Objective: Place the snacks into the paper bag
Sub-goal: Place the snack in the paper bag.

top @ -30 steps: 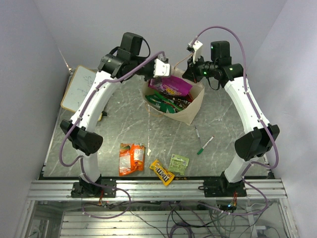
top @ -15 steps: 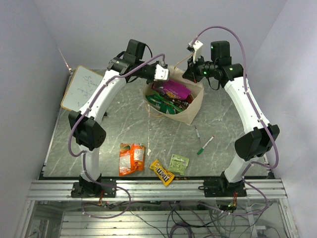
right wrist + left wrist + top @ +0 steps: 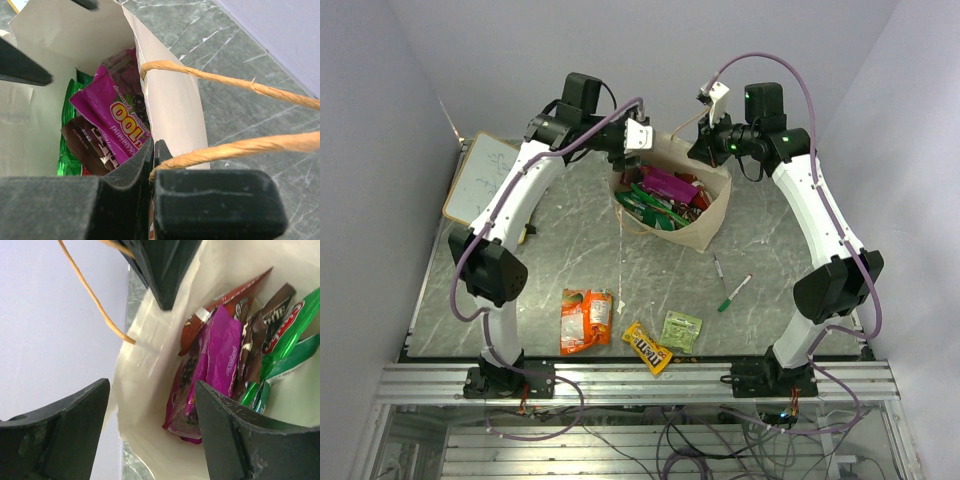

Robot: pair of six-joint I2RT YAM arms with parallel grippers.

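The paper bag (image 3: pixel 705 228) stands upright at the back of the table, its mouth open. In it lie a purple pouch (image 3: pixel 672 183), green bags (image 3: pixel 645 208) and darker packets. My left gripper (image 3: pixel 642 148) hovers over the bag's far left rim; in the left wrist view it (image 3: pixel 150 395) is open and empty, with the purple pouch (image 3: pixel 215 360) loose below it. My right gripper (image 3: pixel 154 150) is shut on the bag's rim (image 3: pixel 175 110) where the twisted handle (image 3: pixel 240 85) joins. An orange bag (image 3: pixel 585 320), yellow M&M's (image 3: pixel 647 347) and a pale green packet (image 3: pixel 681 330) lie near the front edge.
Two marker pens (image 3: pixel 734 292) (image 3: pixel 718 268) lie just in front of the bag on the right. A wood-framed whiteboard (image 3: pixel 480 180) leans at the back left corner. Walls close in on the left, back and right.
My left gripper has opened and let go of the purple pouch, which dropped from above the rim down into the bag. The right gripper has kept its hold on the bag.
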